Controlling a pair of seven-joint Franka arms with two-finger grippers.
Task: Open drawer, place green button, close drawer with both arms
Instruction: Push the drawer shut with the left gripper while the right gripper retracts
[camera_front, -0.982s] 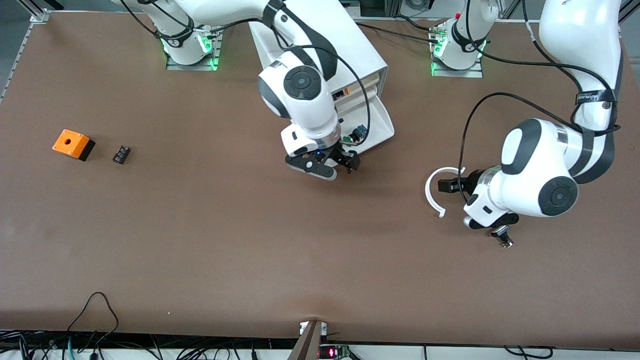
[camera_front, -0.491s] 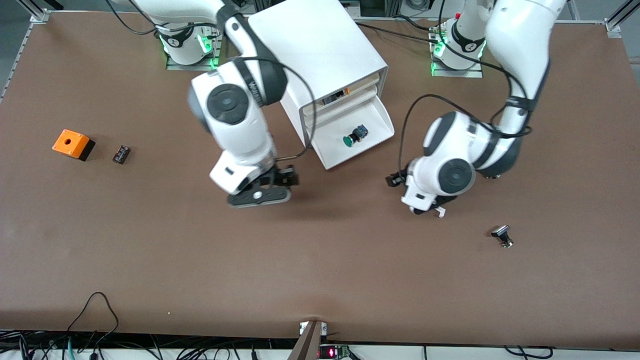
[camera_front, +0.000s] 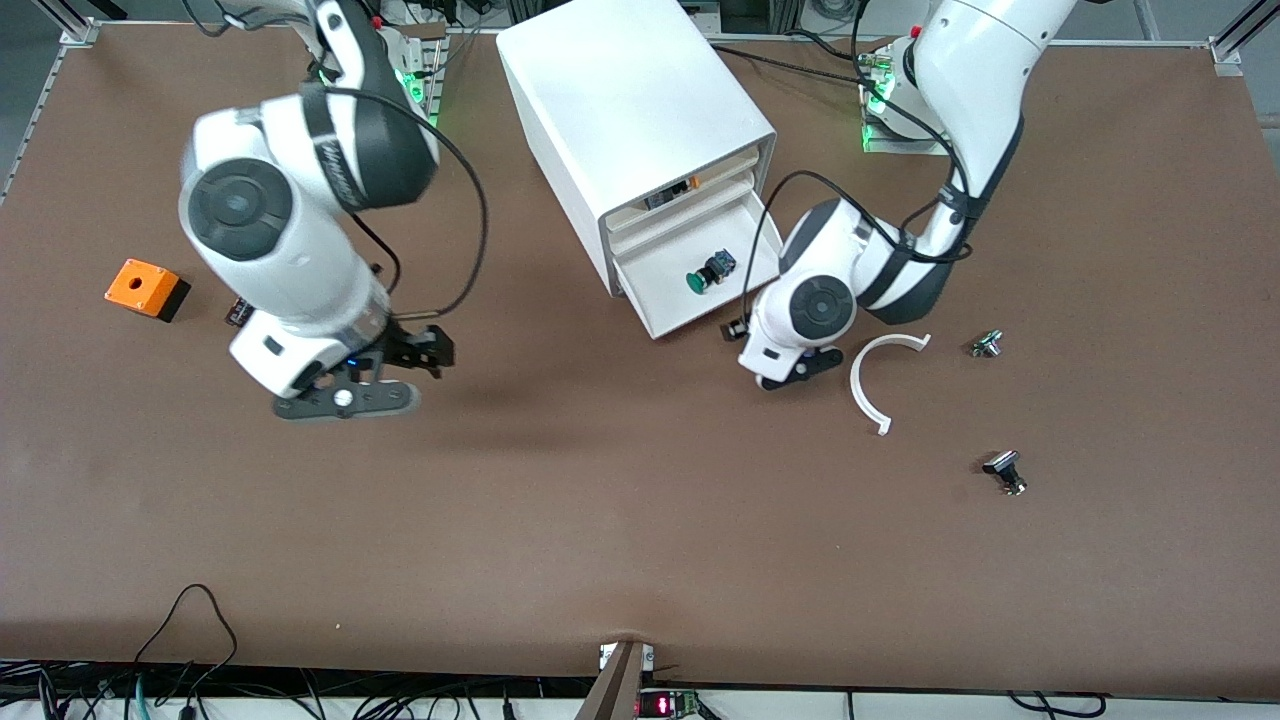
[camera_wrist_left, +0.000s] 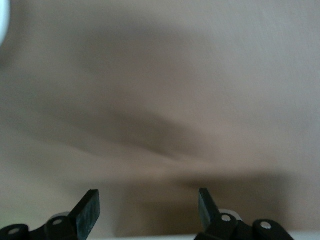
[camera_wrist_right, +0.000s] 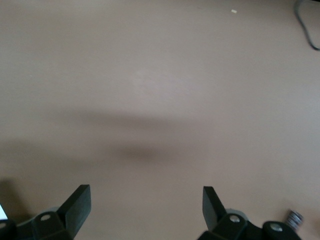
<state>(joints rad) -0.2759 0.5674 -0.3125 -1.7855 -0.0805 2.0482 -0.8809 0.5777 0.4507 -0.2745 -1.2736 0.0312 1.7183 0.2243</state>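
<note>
The lowest drawer (camera_front: 670, 300) of the white cabinet (camera_front: 630, 90) stands pulled open. The green-capped button (camera_front: 706, 276) lies on its side in it. My left gripper (camera_front: 742, 329) is open and empty, close to the drawer's front corner at the left arm's end; its wrist view shows only spread fingers (camera_wrist_left: 89, 209) over brown table. My right gripper (camera_front: 425, 352) is open and empty over bare table, well away from the cabinet toward the right arm's end; its wrist view shows spread fingers (camera_wrist_right: 79, 201) and table.
An orange box with a hole (camera_front: 145, 288) and a small black piece (camera_front: 236, 313) lie at the right arm's end. A white curved strip (camera_front: 866, 385) and two small knobs (camera_front: 987, 344) (camera_front: 1004, 471) lie toward the left arm's end. An upper drawer shows an orange-black piece (camera_front: 682, 186).
My right gripper left the drawer, where the button now lies, and swung away toward the right arm's end. My left gripper moved from near the curved strip to the drawer's front corner.
</note>
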